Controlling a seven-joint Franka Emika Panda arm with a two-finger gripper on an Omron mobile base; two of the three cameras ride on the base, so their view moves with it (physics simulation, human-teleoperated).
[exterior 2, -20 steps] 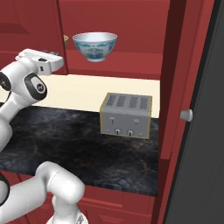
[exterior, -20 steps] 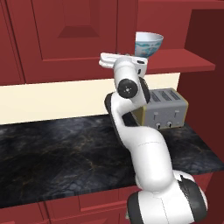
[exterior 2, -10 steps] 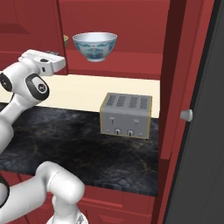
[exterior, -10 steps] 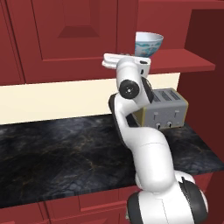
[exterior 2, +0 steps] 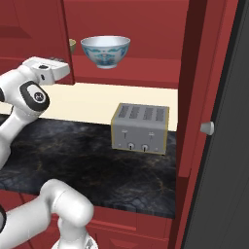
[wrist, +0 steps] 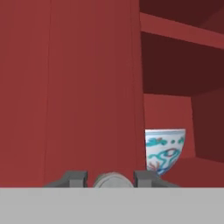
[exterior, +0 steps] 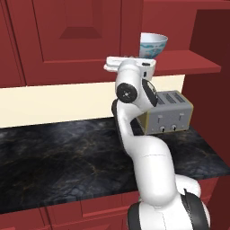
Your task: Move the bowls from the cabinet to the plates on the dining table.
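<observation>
One white bowl (exterior 2: 105, 51) with blue-teal pattern sits on the red cabinet shelf (exterior 2: 141, 78) above the toaster (exterior 2: 141, 128) on the black marbled desk (exterior 2: 73, 155), while the gripper (wrist: 110, 178) clasps a round silver knob (wrist: 113, 180).

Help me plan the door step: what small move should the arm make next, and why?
Probably pull the knob outward to swing the left cabinet door open. The pincer is closed around the knob, and that door hides part of the shelf where the patterned bowl sits.
</observation>
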